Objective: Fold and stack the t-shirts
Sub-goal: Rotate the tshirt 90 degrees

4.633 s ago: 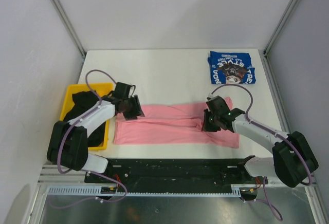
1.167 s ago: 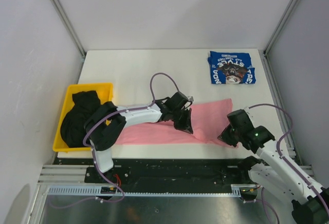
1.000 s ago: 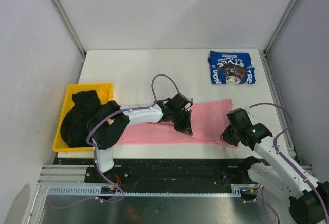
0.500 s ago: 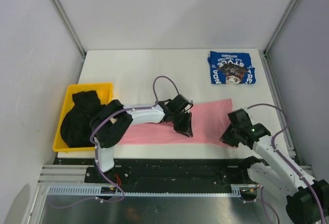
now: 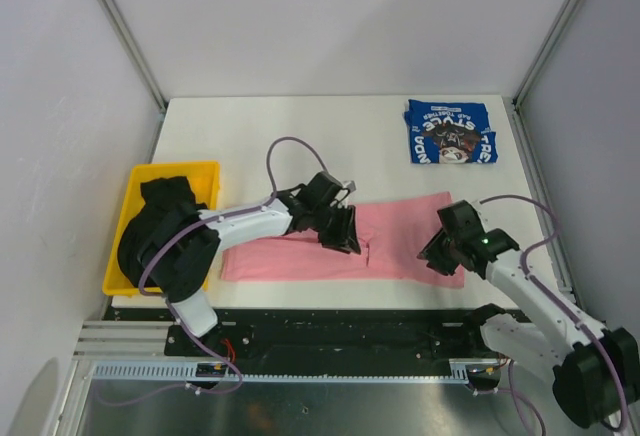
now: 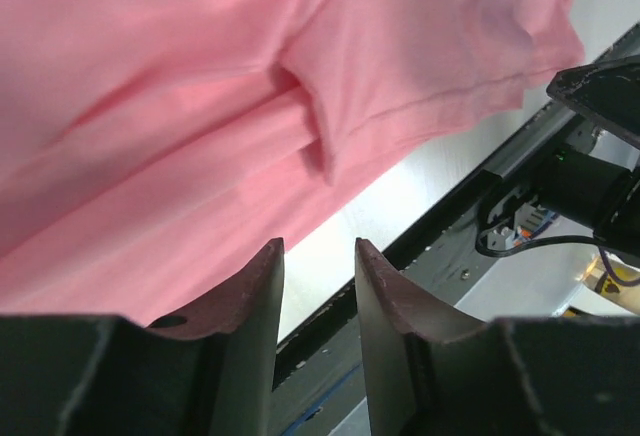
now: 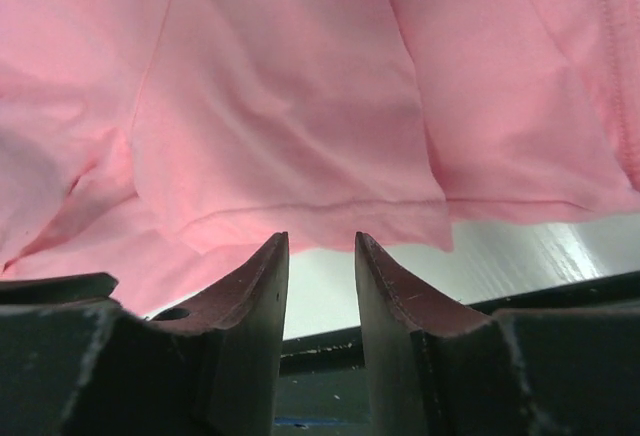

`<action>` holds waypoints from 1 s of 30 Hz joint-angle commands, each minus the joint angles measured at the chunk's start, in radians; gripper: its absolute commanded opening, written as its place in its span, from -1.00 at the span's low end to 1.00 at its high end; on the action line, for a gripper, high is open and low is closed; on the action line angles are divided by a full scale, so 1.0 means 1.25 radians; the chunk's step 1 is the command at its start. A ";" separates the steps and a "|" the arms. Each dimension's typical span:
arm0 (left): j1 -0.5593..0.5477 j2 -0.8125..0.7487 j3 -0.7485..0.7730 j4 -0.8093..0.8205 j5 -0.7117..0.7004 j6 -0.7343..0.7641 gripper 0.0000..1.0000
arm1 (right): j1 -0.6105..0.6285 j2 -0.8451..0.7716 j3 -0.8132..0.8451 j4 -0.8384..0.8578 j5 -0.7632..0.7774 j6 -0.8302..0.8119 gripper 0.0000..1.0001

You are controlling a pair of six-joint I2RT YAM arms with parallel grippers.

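A pink t-shirt (image 5: 395,231) lies flat in a long strip along the table's front, with a small crease near its middle. My left gripper (image 5: 340,234) hovers over its centre, open, with nothing between the fingers; the left wrist view shows the pink t-shirt (image 6: 200,106) and its near hem ahead of my left gripper (image 6: 318,256). My right gripper (image 5: 437,254) sits at the shirt's right front corner, also open and holding nothing; the pink t-shirt (image 7: 300,86) fills the right wrist view beyond my right gripper (image 7: 320,251). A folded royal-blue t-shirt (image 5: 450,132) lies at the back right. Black t-shirts (image 5: 150,226) fill the bin.
A yellow plastic bin (image 5: 175,167) stands at the table's left edge. White table (image 5: 300,141) stretches behind the pink shirt. The black rail with the arm bases (image 5: 340,326) runs along the front edge, just below the shirt's hem.
Both grippers have opened and let go of the pink cloth. The left gripper has drawn back to the left, and the right one has shifted slightly up. The shirt now rests flat.
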 commanded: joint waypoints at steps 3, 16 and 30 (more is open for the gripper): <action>0.076 -0.059 -0.036 -0.074 -0.052 0.098 -0.24 | 0.010 0.095 0.015 0.124 0.041 0.107 -0.24; 0.101 -0.083 -0.077 -0.141 -0.116 0.141 -0.31 | -0.082 -0.016 -0.177 0.155 0.018 0.182 -0.23; 0.115 -0.099 -0.077 -0.201 -0.218 0.171 -0.31 | -0.088 0.185 -0.108 0.267 0.081 0.073 -0.23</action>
